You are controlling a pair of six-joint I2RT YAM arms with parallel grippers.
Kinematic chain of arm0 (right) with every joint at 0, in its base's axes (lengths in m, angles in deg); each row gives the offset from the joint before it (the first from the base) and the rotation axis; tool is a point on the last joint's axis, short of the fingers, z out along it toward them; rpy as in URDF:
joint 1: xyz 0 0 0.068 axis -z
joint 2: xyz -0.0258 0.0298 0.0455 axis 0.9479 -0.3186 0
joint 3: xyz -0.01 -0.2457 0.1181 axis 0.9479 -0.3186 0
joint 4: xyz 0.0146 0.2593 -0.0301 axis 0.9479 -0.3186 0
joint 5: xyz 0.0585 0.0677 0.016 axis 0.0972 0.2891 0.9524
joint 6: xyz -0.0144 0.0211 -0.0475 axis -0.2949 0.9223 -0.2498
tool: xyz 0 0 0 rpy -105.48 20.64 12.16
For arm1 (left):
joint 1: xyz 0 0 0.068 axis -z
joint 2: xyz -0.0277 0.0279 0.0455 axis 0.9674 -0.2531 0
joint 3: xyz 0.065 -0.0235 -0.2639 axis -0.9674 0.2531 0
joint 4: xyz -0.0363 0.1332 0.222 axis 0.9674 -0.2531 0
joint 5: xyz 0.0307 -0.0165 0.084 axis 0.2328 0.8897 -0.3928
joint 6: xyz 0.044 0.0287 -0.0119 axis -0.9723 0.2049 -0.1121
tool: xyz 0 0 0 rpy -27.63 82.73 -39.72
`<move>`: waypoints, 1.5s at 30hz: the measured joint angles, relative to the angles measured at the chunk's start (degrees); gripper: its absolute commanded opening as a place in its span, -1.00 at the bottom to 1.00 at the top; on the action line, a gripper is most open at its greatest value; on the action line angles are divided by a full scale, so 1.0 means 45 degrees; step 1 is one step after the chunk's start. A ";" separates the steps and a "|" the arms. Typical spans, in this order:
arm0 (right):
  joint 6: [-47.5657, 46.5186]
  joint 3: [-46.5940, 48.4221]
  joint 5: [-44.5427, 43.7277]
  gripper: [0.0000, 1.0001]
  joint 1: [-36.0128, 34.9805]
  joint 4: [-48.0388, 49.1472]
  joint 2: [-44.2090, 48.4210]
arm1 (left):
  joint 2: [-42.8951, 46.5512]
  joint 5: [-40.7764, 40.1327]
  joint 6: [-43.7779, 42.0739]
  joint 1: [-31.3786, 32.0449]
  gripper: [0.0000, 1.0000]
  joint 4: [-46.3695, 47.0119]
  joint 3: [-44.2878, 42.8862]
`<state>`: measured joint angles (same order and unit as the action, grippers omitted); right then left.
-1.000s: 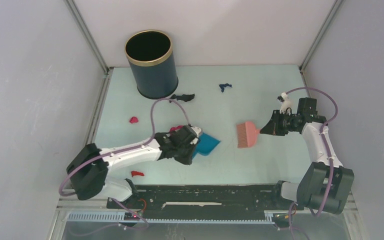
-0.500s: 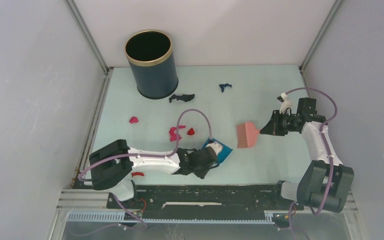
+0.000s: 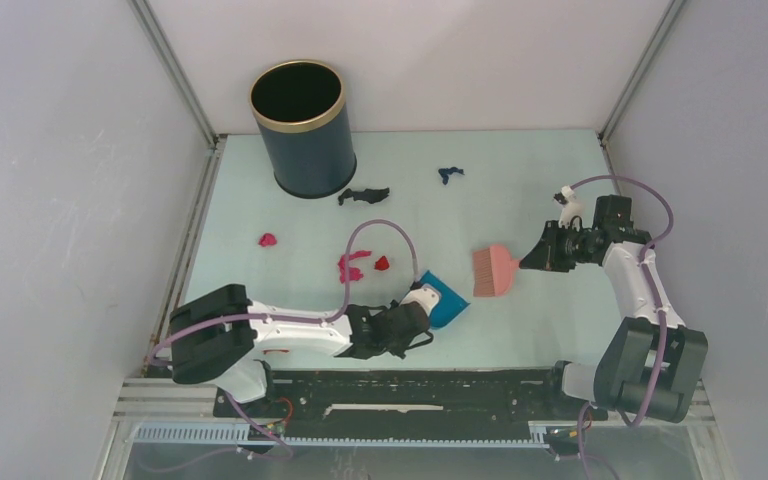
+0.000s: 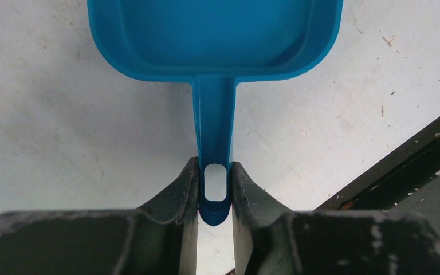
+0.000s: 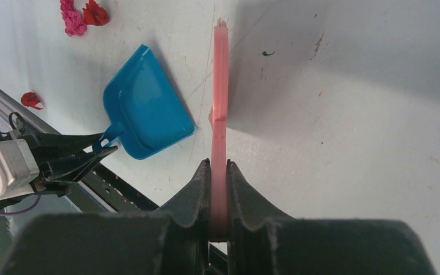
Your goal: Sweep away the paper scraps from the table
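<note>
The left jaws are drawn narrow onto the handle of the blue dustpan (image 4: pixel 215 34), one finger on each side of the handle's end, right at its hanging hole. The pan lies flat on the pale green worktop (image 3: pixel 520 190) near the front edge, at about 6 o'clock in the top view. Its handle points to 8 o'clock and its open mouth to 2 o'clock. The left arm (image 3: pixel 290 328) lies low along the front rail, reaching from 7 o'clock toward the middle.

The right jaws are closed on the handle of the pink hand brush (image 3: pixel 495 270), holding it on edge with its bristle end pointing to 9 o'clock. Whether the bristles touch the worktop cannot be told. The brush sits at 2 o'clock from the dustpan, near it but apart. The right arm (image 3: pixel 635 280) stands at the 4 o'clock side.

The paper scraps (image 3: pixel 363 264) are spread over the worktop, all outside the pan. A pink clump (image 3: pixel 350 266) and a red bit (image 3: pixel 382 263) just beside it lie at 10 o'clock from the dustpan. A lone pink scrap (image 3: pixel 267 239) lies toward the 9 o'clock edge. A black scrap (image 3: pixel 363 195) lies just at 4 o'clock of the dark round bin (image 3: pixel 300 128), which stands upright in the 11 o'clock corner. A dark blue scrap (image 3: pixel 449 174) lies at 12 o'clock, near the back wall. One more red scrap (image 5: pixel 31 99) shows in the right wrist view by the front rail, close to the left arm.
</note>
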<state>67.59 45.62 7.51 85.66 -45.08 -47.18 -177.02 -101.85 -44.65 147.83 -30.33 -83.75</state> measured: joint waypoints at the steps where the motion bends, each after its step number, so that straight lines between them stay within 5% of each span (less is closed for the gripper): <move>1: 0.0000 0.0000 0.0000 -1.00 0.0000 0.0000 0.0000 | 0.0068 -0.0024 0.0000 0.0000 -0.70 -0.0029 0.0000; 7: 0.0039 0.0291 -0.0529 -1.00 -0.0544 -0.0044 0.0005 | 0.1185 -0.0704 0.0670 0.0000 -0.82 -0.1583 -0.0384; 12: 0.0568 0.1700 -0.0738 -1.00 -0.2555 0.0170 -0.0194 | 0.3167 -0.2030 0.1885 -0.0092 -1.00 -0.4080 -0.1137; 18: 0.2108 0.4920 -0.0345 -1.00 -0.4541 0.0996 -0.2914 | 0.5013 -0.3351 0.3181 -0.0729 -1.00 -0.7150 -0.1909; 26: 0.8519 0.6688 0.1865 -1.00 -0.5887 0.7028 -0.7305 | 0.7028 -0.3818 0.5629 -0.1685 -1.00 -1.0083 -0.1316; 34: 1.5824 0.7844 0.1851 -1.00 -0.6790 1.3318 -1.1822 | 0.8791 -0.3900 0.7553 -0.1962 -1.00 -1.1132 0.0029; 39: 1.7913 0.9913 0.1326 -1.00 -0.7077 1.4226 -1.3668 | 0.7572 -0.2905 0.7232 -0.2152 -1.00 -1.1254 0.0121; 45: 1.7913 1.0894 0.0583 -1.00 -0.7164 1.3007 -1.3974 | 0.5892 -0.1185 0.6227 -0.2152 -1.00 -1.0938 0.0325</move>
<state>148.20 94.65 10.14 53.42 13.45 -110.07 -150.51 -107.18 -16.63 138.14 -79.56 -82.29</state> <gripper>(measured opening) 0.158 0.234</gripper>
